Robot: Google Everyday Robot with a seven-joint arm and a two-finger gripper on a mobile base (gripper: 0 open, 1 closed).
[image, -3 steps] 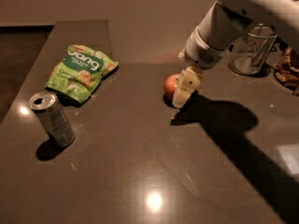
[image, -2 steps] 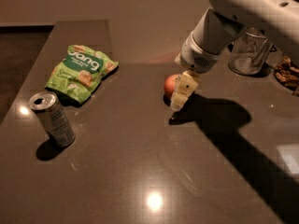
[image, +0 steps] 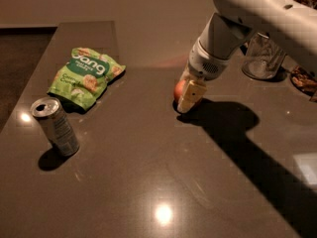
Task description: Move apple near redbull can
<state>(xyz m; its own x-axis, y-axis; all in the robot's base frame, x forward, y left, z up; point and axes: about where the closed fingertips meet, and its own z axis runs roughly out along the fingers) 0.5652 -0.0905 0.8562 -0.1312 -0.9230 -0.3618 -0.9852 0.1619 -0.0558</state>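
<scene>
Just off the centre of the dark glossy tabletop (image: 148, 182), toward 1 o'clock, sits the small round red-orange apple (image: 179, 89). The white arm's cream-tipped gripper (image: 187, 99) comes down from 1 o'clock and is set low against the apple's front. Whether it clasps the fruit cannot be told from this view. The slim silver-grey redbull can (image: 55, 127) with bluish markings stands upright at 9 o'clock, well apart from the apple. A crinkly green snack bag (image: 86, 76) lies flat at 10 o'clock, just beyond the can. At 2 o'clock stands a clear glass jar (image: 261, 58); what it holds cannot be made out.
</scene>
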